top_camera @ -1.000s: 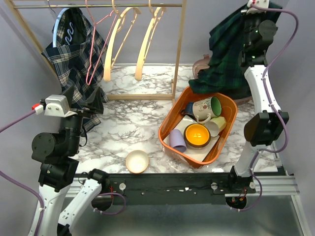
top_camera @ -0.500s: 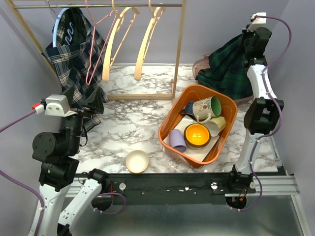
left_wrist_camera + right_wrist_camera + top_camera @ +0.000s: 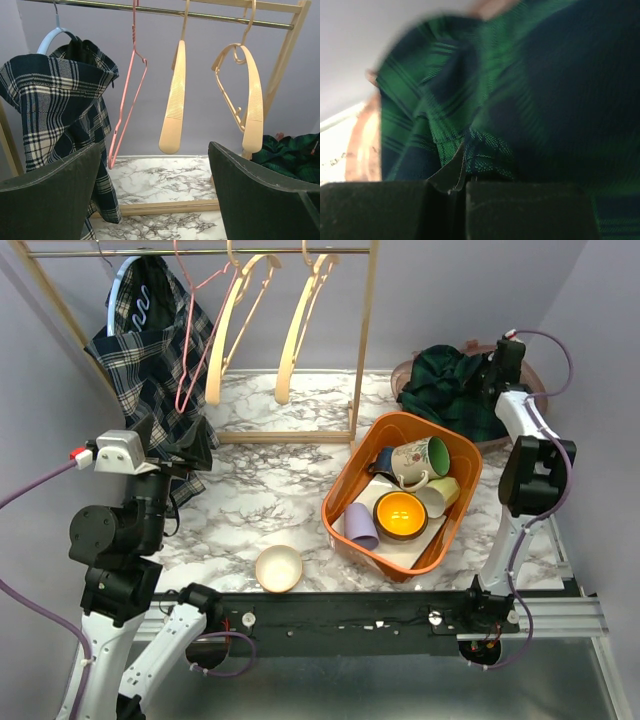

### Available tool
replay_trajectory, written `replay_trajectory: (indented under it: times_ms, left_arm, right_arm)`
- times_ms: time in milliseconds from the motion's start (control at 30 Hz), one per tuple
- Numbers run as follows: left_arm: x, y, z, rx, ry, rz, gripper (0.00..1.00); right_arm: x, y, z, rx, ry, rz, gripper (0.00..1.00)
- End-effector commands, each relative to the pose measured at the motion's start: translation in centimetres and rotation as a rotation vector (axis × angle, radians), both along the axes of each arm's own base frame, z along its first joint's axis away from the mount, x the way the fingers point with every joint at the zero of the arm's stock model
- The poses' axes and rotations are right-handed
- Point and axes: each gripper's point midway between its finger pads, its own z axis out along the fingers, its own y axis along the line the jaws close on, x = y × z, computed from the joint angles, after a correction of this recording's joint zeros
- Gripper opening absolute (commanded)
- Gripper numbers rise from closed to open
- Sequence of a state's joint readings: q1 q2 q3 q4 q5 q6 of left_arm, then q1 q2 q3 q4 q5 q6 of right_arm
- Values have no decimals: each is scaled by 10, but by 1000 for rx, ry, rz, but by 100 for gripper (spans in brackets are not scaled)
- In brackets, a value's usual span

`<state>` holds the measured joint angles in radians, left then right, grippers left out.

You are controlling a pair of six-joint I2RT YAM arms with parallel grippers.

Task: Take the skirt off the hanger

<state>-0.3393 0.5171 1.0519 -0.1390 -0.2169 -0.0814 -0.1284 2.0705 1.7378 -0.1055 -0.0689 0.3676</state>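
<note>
Skirt (image 3: 450, 390), green plaid, lies bunched at the bench's (image 3: 270, 490) far right corner, on no hanger. It is heaped partly over a pinkish-brown thing (image 3: 404, 372) that I cannot identify. The right claw (image 3: 465, 186) is down at the heap's right side, clenched on a fold of the cloth. Just in front of the skirt stands an orange bin (image 3: 355, 462) holding mugs (image 3: 420, 458). A pale bowl (image 3: 278, 568) sits near the front edge. At the back left is a rack (image 3: 363, 340) with a pink wire hanger (image 3: 190, 350), two wooden hangers (image 3: 232, 330) and a navy-and-white plaid garment (image 3: 55, 100). The left claw (image 3: 154, 150) faces the rack, spread wide and grasping nothing.
</note>
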Motion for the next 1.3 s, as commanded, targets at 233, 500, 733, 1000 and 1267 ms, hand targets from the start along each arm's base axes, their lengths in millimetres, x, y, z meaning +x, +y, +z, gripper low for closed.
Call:
replay_trajectory:
  times_ms: [233, 500, 733, 1000, 1267]
  left_arm:
    - [-4, 6, 10, -34, -5, 18, 99]
    - [-6, 8, 15, -39, -16, 24, 99]
    - [-1, 12, 13, -30, -2, 59, 99]
    - [5, 11, 6, -15, 32, 62, 99]
    - [3, 16, 8, -54, 39, 79, 99]
  right_arm:
    - [-29, -7, -112, 181, 472, -105, 1]
    - [-53, 0, -148, 231, 626, -85, 24]
    - [-36, -5, -140, 204, 620, -63, 48]
    - [-14, -10, -2, 97, 292, 10, 93]
    - [-30, 27, 75, 116, 123, 231, 86]
